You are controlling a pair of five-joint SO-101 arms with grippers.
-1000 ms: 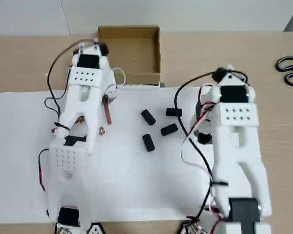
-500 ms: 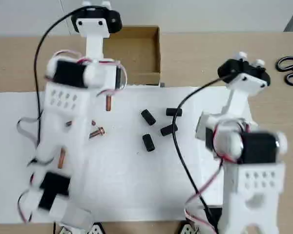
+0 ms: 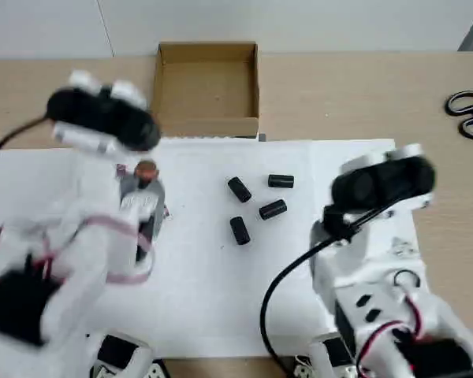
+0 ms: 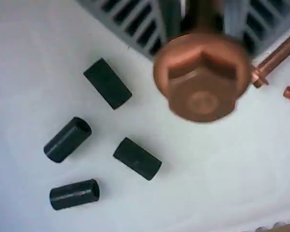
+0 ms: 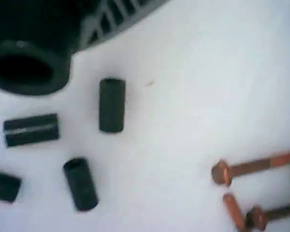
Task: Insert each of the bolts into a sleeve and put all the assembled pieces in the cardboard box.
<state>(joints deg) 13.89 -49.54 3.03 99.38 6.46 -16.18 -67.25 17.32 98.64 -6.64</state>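
The worktop (image 3: 339, 87) is carrying a white sheet (image 3: 213, 299) that is covering most of its near half. Your two arms are standing raised over that sheet, one at each side. The cardboard box (image 3: 168, 87) is sitting open-topped on the bare worktop, touching the sheet's far edge. Scissors (image 3: 469, 114) are lying well off on the right.

Your left pincer (image 4: 198, 21) is clamping the shank of a copper bolt (image 4: 201, 79), and the bolt's hexagonal head is pointing at the wrist camera. In the high view this bolt is hanging above the left part of the sheet.

Your right pincer (image 5: 43, 38) is gripping a black sleeve (image 5: 24, 70), whose open end is facing its wrist camera.

Four loose sleeves (image 3: 239, 189) are lying on their sides in a small cluster at the middle of the sheet, between the arms, none touching another.

Several loose bolts (image 5: 253, 166) are lying flat on the sheet close together, on the left arm's side, apart from the sleeve cluster.
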